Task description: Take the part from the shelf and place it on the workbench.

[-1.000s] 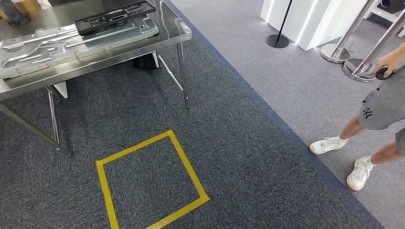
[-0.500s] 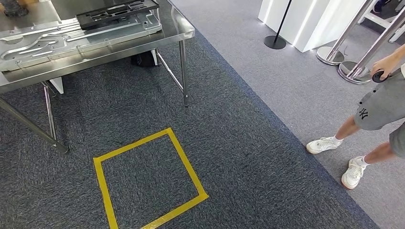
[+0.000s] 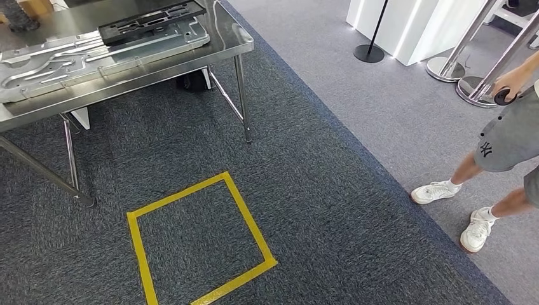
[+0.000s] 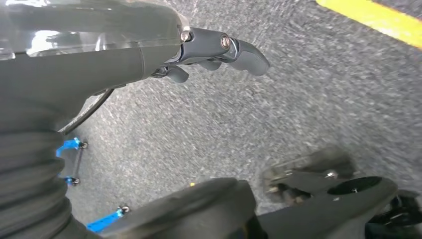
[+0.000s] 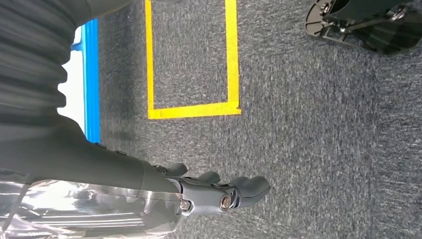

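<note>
Meanwhile, both the left robot hand [image 4: 219, 52] and right robot hand [image 5: 219, 191] hang empty with fingers loosely extended above the carpet [image 3: 318, 190], near the bench [image 3: 235, 44].

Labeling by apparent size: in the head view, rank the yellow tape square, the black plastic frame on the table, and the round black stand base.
1. yellow tape square
2. black plastic frame
3. round black stand base; farther off, so true size unsure.

shorts logo: black interlocked "NY" monogram on the grey shorts [image 3: 505, 143] of the person standing to my right
floor mark: yellow tape square [image 3: 197, 238] on the carpet, no lettering on it
other text: nothing else I can read
</note>
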Controlling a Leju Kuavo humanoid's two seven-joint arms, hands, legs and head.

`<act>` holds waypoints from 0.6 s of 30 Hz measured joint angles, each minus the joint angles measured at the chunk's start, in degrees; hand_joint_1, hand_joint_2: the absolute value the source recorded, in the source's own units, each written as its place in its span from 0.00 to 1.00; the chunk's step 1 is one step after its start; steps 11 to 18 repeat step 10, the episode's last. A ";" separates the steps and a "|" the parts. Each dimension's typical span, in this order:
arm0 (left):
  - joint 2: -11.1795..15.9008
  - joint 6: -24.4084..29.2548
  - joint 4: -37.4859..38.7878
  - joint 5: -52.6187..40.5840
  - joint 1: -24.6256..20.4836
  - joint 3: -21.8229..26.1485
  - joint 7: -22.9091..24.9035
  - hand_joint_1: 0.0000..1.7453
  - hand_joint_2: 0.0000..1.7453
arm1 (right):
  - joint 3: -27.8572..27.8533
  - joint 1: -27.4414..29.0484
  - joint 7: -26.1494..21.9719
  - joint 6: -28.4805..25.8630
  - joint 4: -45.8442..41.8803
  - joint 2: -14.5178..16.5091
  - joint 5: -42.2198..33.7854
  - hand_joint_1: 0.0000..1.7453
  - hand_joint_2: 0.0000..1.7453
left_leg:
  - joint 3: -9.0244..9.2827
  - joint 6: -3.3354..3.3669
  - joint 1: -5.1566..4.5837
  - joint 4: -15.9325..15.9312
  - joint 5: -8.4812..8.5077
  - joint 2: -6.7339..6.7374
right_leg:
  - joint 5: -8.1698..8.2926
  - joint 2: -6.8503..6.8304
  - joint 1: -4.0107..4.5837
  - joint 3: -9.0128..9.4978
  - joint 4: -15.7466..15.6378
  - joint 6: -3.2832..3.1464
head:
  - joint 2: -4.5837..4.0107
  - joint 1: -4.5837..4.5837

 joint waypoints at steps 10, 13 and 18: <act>0.07 -0.01 0.02 -0.36 0.73 -0.02 0.02 0.00 1.00 | -0.02 -0.07 -0.24 -0.04 0.00 0.28 -0.07 0.00 1.00 | 6.08 1.90 -0.04 -15.75 8.09 -0.18 | -0.30 0.31 0.38 -0.95 1.55 1.85 | 0.01 0.01; 0.07 -0.01 0.02 -0.36 0.73 -0.02 0.02 0.00 1.00 | -0.02 -0.07 -0.24 -0.04 0.00 0.28 -0.07 0.00 1.00 | 6.08 1.90 -0.04 -15.75 8.09 -0.18 | -0.30 0.31 0.38 -0.95 1.55 1.85 | 0.01 0.01; 0.07 -0.01 0.02 -0.36 0.73 -0.02 0.02 0.00 1.00 | -0.02 -0.07 -0.24 -0.04 0.00 0.28 -0.07 0.00 1.00 | 6.08 1.90 -0.04 -15.75 8.09 -0.18 | -0.30 0.31 0.38 -0.95 1.55 1.85 | 0.01 0.01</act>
